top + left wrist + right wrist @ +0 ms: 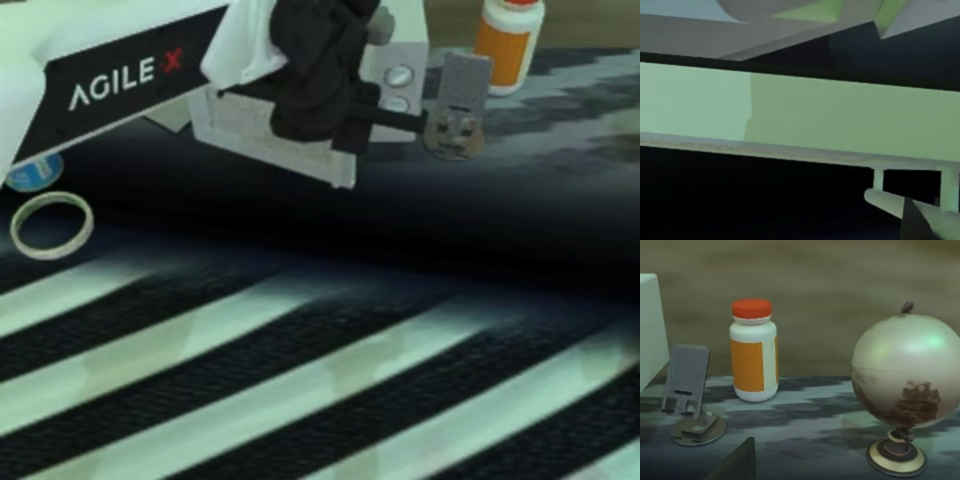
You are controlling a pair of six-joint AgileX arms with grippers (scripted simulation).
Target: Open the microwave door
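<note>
Left arm stretches along the bench's far edge, its black pincer (425,122) over the small white boxy microwave (400,70); finger state I cannot tell. The white mesh-windowed microwave door (275,140) stands swung outward, ajar.

White left arm (110,70), black AGILE X band, seemingly black pincer (425,122)

The table's (330,400) near half lies open. Along the far edge, a phone stand (458,105) and orange bottle (507,40) crowd the microwave's (400,70) right side; a tape ring (52,224) sits near the left edge.
</note>
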